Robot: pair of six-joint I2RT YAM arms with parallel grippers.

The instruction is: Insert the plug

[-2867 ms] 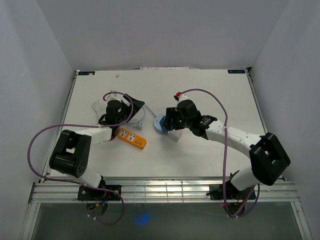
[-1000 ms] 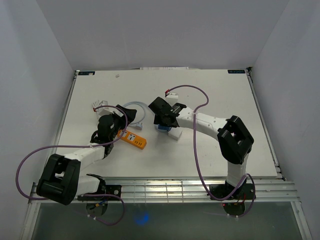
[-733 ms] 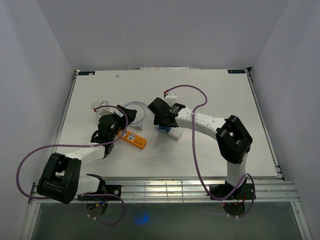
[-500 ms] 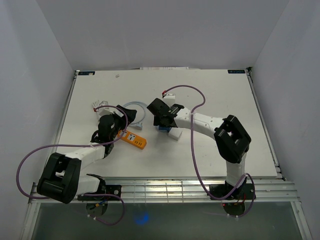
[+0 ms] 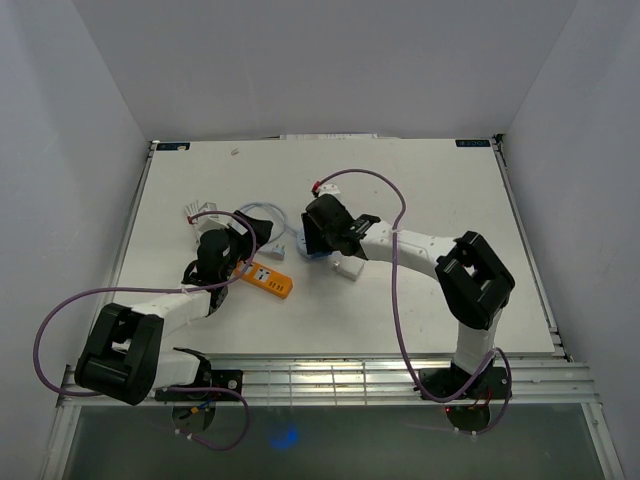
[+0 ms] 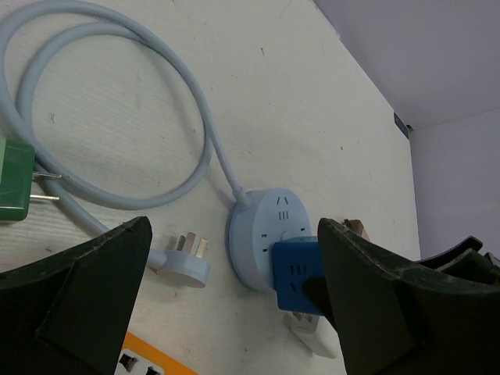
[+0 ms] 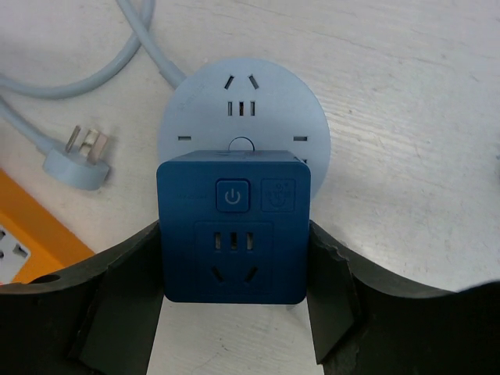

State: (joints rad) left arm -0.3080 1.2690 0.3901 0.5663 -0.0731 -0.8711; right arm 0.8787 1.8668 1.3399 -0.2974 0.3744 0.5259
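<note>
Blue plug [image 7: 233, 226], clamped between the right fingers [image 7: 117, 301] over the round socket [image 7: 242, 105] near the middle of the desk [image 5: 430, 200], is best pressed straight down with pins aligned, while the left fingers [image 6: 70, 301] are spread wide.

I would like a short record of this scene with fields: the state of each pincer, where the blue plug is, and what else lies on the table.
right pincer: shut on the blue plug, one finger on each side
blue plug position: over the edge of the round socket; pins hidden, seating cannot be told
left pincer: open, empty
cable: looped, runs from the round socket; its three-pin plug lies free
also on the table: orange power strip, green plug, white adapter
</note>
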